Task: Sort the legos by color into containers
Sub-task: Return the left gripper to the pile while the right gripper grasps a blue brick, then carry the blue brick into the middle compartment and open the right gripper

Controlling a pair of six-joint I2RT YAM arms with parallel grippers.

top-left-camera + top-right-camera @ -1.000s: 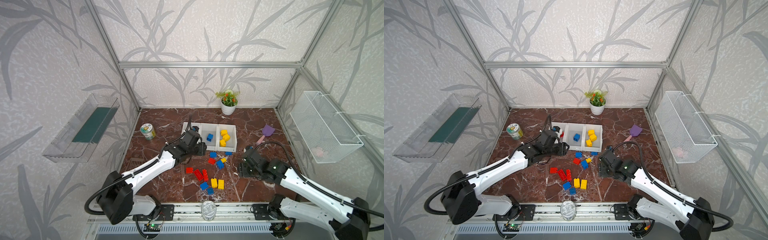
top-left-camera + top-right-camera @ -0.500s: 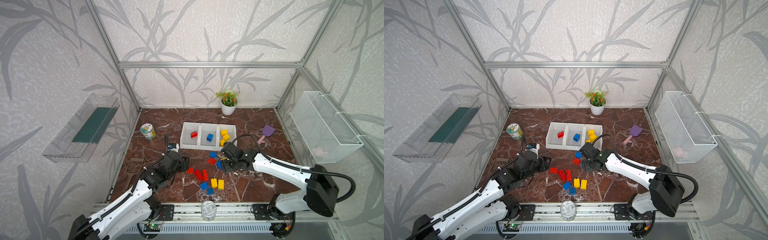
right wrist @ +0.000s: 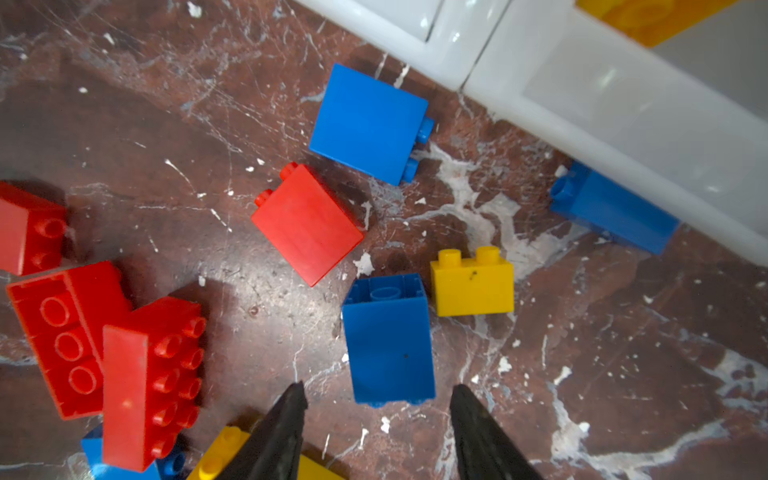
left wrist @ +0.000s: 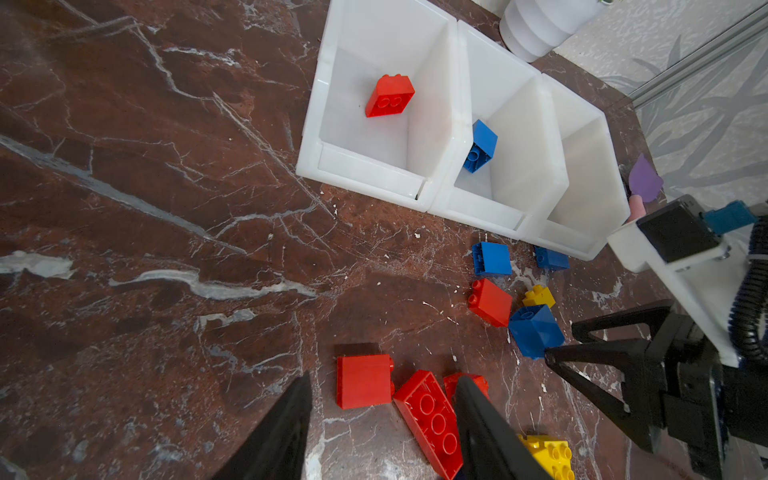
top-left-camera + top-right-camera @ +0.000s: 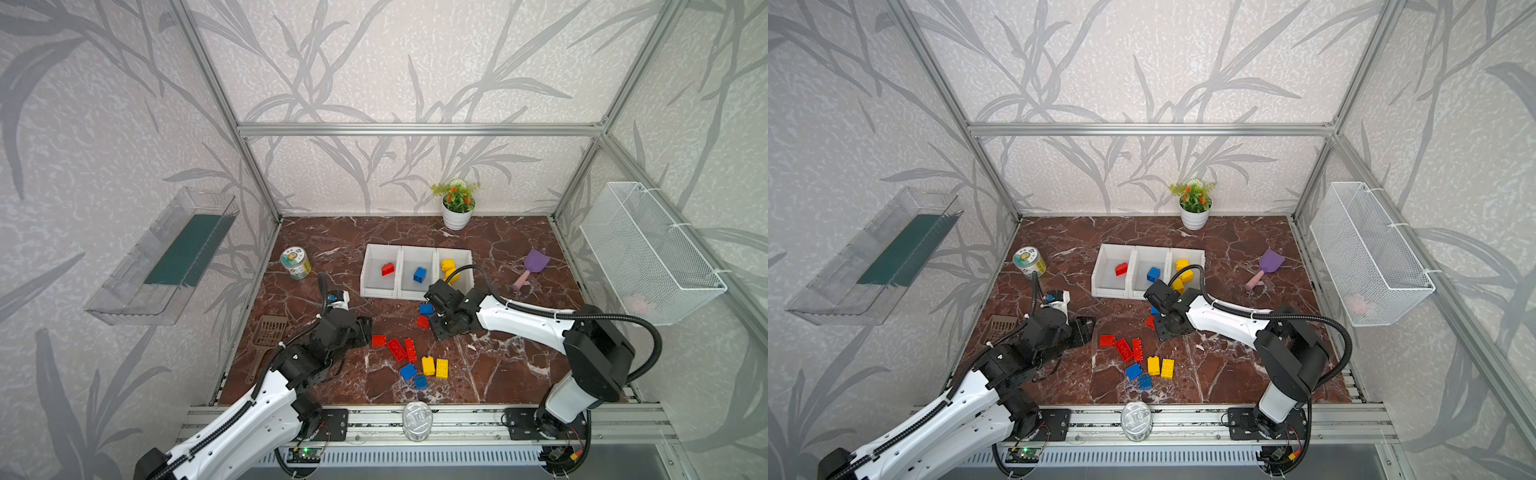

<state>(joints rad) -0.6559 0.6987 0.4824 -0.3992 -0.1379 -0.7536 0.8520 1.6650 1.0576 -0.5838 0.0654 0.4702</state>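
With the left tool (image 4: 383, 378) open and empty over the red studded plastic bricks (image 4: 432, 419) at the lower centre of its wrist view, and the right tool (image 3: 377, 387) open about the tipped small blue plastic brick (image 3: 388, 336) on the marble bench (image 3: 166, 124), the adjacent small yellow plastic brick (image 3: 471, 284) could be caught or knocked aside by a jaw.

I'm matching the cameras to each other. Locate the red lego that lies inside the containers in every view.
Top view: the red lego lies in the leftmost bin of the containers.
Top view: the same leftmost bin.
Left wrist: on the floor of that end bin, its hollow underside facing the camera.
Right wrist: not in it.
Shared landmark: the containers' white front wall, partly visible in all four views.
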